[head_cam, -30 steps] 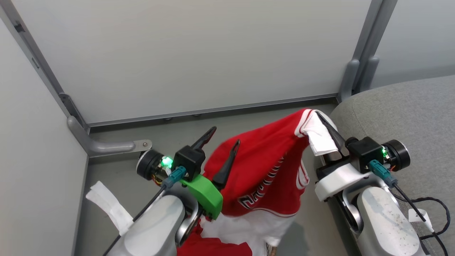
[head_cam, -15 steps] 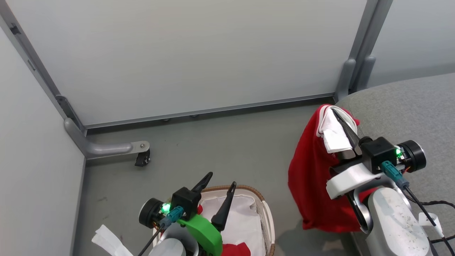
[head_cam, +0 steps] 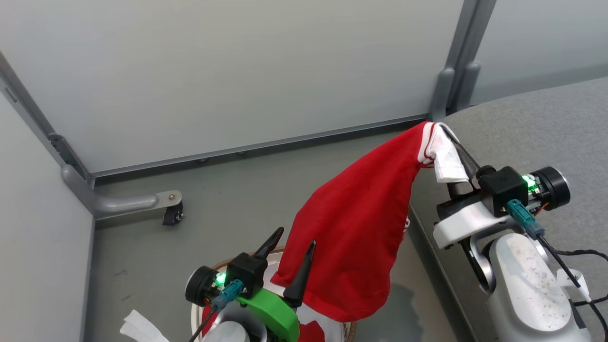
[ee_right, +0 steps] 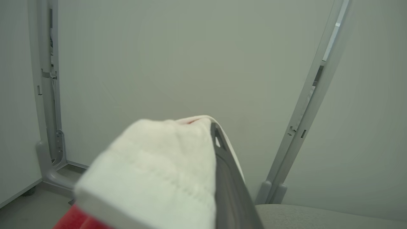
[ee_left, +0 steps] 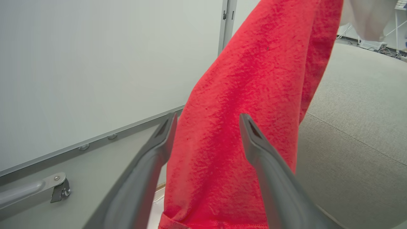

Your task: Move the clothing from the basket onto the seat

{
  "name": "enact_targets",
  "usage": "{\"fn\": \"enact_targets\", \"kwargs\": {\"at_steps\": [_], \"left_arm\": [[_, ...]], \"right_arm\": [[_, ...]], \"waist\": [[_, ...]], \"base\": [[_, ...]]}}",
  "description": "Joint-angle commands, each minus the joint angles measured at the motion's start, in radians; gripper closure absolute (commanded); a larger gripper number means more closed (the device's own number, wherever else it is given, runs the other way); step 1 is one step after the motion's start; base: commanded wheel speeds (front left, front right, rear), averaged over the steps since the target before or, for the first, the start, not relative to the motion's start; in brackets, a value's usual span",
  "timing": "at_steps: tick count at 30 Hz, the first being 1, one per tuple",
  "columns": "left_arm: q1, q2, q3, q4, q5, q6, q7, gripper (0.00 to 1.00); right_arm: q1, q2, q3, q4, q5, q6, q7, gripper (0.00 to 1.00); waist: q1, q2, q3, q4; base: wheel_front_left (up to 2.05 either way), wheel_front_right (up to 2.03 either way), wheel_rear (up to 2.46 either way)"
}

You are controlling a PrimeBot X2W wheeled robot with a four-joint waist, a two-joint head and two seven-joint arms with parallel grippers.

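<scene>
A red garment of the clothing (head_cam: 361, 223) hangs in the air by its white cuff (head_cam: 444, 159). My right gripper (head_cam: 446, 135) is shut on that cuff at the edge of the grey seat (head_cam: 546, 123). In the right wrist view the cuff (ee_right: 152, 168) covers one finger of the right gripper (ee_right: 206, 127). The cloth drapes down to the left over the basket (head_cam: 350, 327), of which little shows. My left gripper (head_cam: 294, 240) stands open above the basket. In the left wrist view the red cloth (ee_left: 241, 95) hangs just beyond the open left gripper (ee_left: 206, 120). More red cloth (head_cam: 311, 332) lies in the basket.
Pale partition panels close off the back and left, with a metal foot and caster (head_cam: 166, 211) on the grey floor. A white paper strip (head_cam: 137, 327) lies at the lower left. A black cable (head_cam: 586, 254) lies on the seat (ee_left: 356, 127) beside my right arm.
The camera has shifted. The garment hung bunched beside the right gripper half a second ago; it now swings out leftward over the basket. The left gripper is lower than a second ago.
</scene>
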Motion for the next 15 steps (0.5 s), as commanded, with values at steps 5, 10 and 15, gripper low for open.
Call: {"fn": "enact_targets", "kwargs": {"at_steps": [5,10,15], "left_arm": [[0.002,-0.002,0.015,-0.028,0.025,-0.005,0.0,0.0],[-0.024,-0.002,0.008,-0.049,0.033,-0.007,0.0,0.0],[-0.054,-0.001,-0.006,-0.053,0.045,-0.007,0.0,0.0]], "right_arm": [[-0.055,-0.003,-0.003,-0.007,-0.043,-0.001,-0.002,1.0],[-0.087,-0.003,-0.024,-0.011,-0.071,-0.001,-0.002,1.0],[-0.103,-0.009,-0.062,-0.022,-0.086,-0.001,-0.002,1.0]], "waist": [[0.0,-0.0001,0.044,-0.128],[0.0,-0.0001,0.086,-0.226],[0.0,-0.0001,0.133,-0.306]], "base": [[0.0,0.0,0.0],[0.0,0.0,0.0],[0.0,0.0,0.0]]}}
